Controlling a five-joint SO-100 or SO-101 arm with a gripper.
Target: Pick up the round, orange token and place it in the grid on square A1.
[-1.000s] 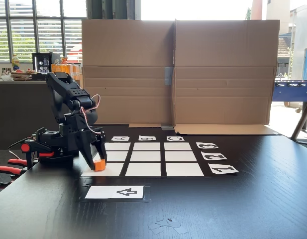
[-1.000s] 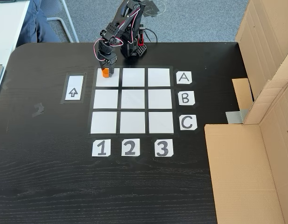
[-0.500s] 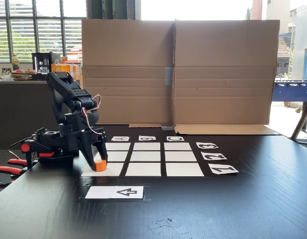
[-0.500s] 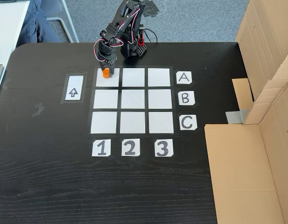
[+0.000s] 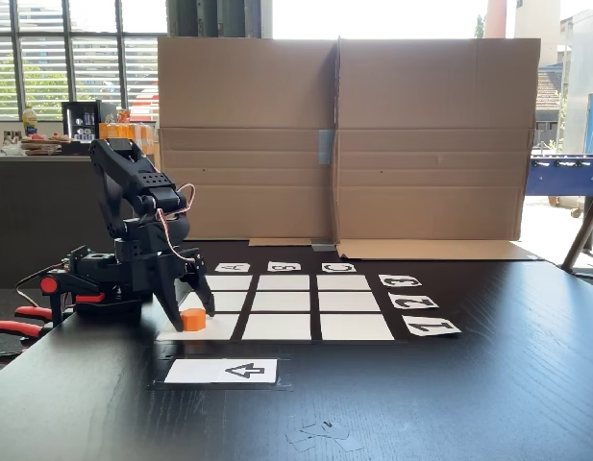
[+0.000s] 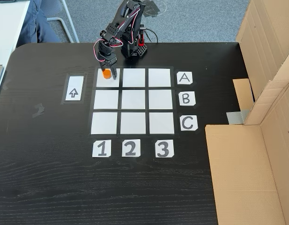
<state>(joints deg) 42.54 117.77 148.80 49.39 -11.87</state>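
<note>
The round orange token (image 5: pixel 192 319) (image 6: pixel 106 73) stands flat on square A1 (image 5: pixel 221 328) (image 6: pixel 112 82), the corner cell of the grid (image 5: pixel 284 302) (image 6: pixel 133 99) nearest the arm. My gripper (image 5: pixel 190 310) (image 6: pixel 108 73) hangs low over that cell and is open. One black finger sits on each side of the token with small gaps showing. The token rests towards the cell's edge closest to the arm's base (image 6: pixel 133 48).
A white card with a black arrow (image 5: pixel 222 371) (image 6: pixel 73 89) lies beside the grid. Tall cardboard walls (image 5: pixel 344 134) (image 6: pixel 268 117) close off one side of the black table. Red-handled clamps (image 5: pixel 17 327) hold the base at the table edge. Label cards (image 6: pixel 129 148) border the grid.
The token was held tilted just above A1; it has come down flat onto the cell, and the fingers have spread apart and let it go.
</note>
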